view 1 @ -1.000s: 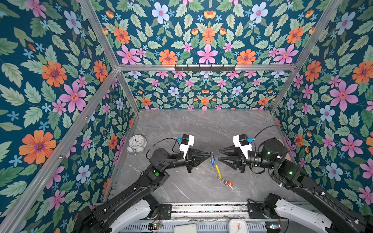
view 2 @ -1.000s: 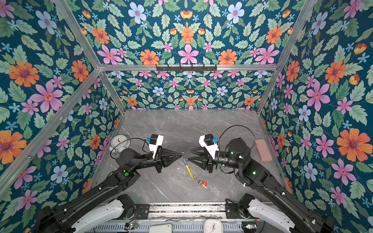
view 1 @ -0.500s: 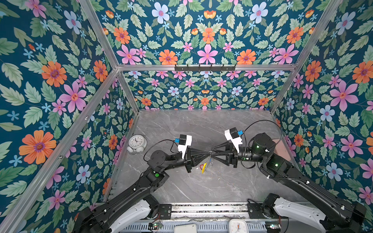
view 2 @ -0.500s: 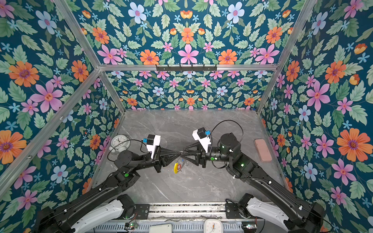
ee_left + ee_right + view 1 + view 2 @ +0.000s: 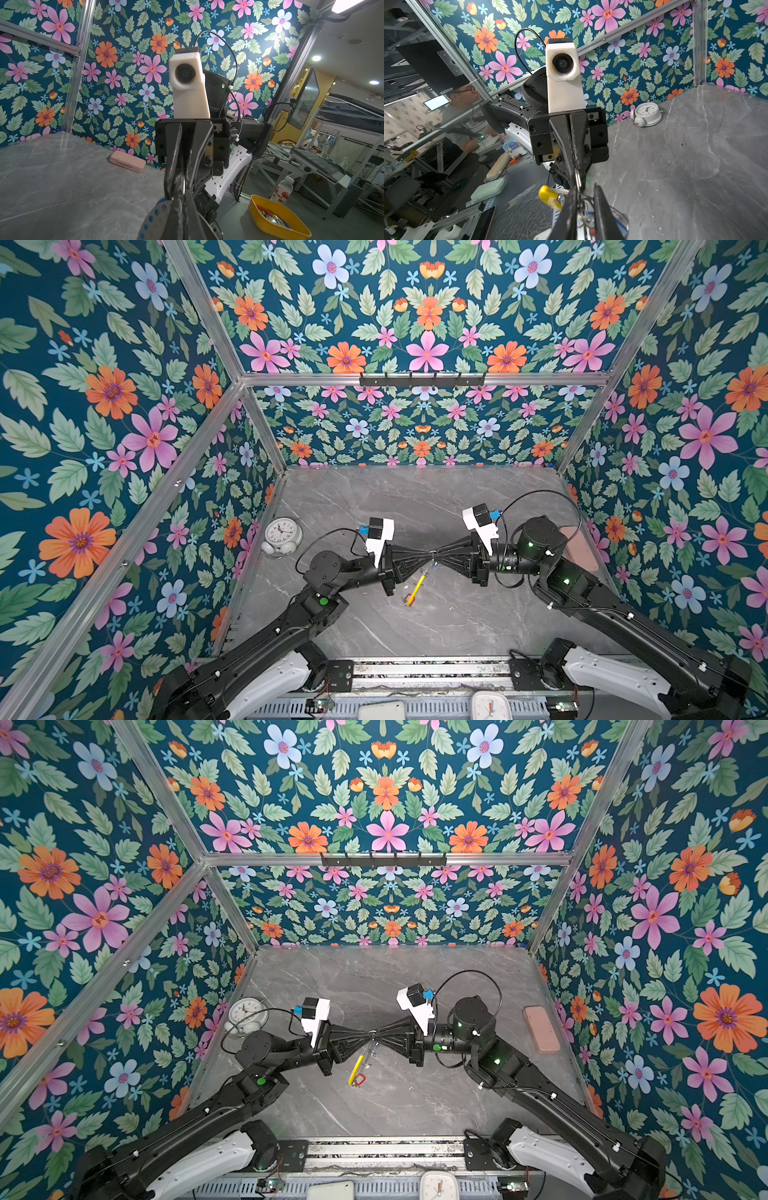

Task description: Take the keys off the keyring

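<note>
Both grippers meet tip to tip above the middle of the table. My left gripper [image 5: 430,561] is shut on the keyring, whose flat grey hoop [image 5: 153,216] curves past its fingers. The hoop's yellow sleeve [image 5: 417,588] hangs below, slanting toward the front. The red-tagged key [image 5: 406,598] dangles at the sleeve's low end. My right gripper [image 5: 437,560] has its jaws drawn close on a small split ring [image 5: 586,202], with the blue-tagged key [image 5: 620,222] hanging by it. In a top view the blue key [image 5: 375,1048] shows just under the tips.
A white alarm clock [image 5: 283,536] stands by the left wall. A pink case [image 5: 541,1029] lies near the right wall. A yellow bowl [image 5: 276,220] sits outside the cell, past the front rail [image 5: 428,672].
My right gripper has moved left to meet the left one and its jaws have narrowed. The keyring has swung, so the yellow sleeve and red key now hang toward the front left.
</note>
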`<act>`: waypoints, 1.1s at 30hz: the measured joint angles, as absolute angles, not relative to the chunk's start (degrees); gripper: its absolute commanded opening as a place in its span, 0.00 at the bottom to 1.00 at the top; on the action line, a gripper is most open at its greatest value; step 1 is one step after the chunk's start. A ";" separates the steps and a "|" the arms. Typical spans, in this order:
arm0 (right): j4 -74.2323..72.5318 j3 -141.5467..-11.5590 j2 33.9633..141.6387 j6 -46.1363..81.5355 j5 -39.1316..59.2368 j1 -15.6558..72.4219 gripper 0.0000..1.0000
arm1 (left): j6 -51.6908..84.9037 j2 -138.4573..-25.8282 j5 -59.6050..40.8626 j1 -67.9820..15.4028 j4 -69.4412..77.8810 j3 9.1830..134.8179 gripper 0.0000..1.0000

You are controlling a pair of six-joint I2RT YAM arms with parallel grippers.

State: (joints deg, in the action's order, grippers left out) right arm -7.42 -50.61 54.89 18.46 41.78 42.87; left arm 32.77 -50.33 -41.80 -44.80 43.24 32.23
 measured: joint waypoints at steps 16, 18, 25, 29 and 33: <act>2.87 -53.60 53.19 15.90 39.81 42.87 0.00 | 31.55 -48.01 -39.94 -44.25 37.08 33.71 0.44; 6.61 -55.44 53.41 14.57 39.46 42.89 0.00 | 30.70 -47.51 -39.75 -44.07 33.56 34.89 0.43; 22.33 -62.61 55.77 8.23 36.80 42.89 0.00 | 26.00 -49.12 -40.53 -43.88 17.67 41.54 0.40; 29.02 -65.63 57.30 5.45 34.85 42.89 0.00 | 23.77 -50.11 -41.25 -43.81 11.42 44.29 0.41; 33.50 -67.57 58.78 3.44 33.69 42.89 0.00 | 22.31 -52.01 -43.13 -43.72 7.14 46.41 0.37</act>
State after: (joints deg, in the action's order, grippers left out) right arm 33.50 -67.57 58.78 3.44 33.69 42.89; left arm 22.31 -52.01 -43.13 -43.72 7.14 46.41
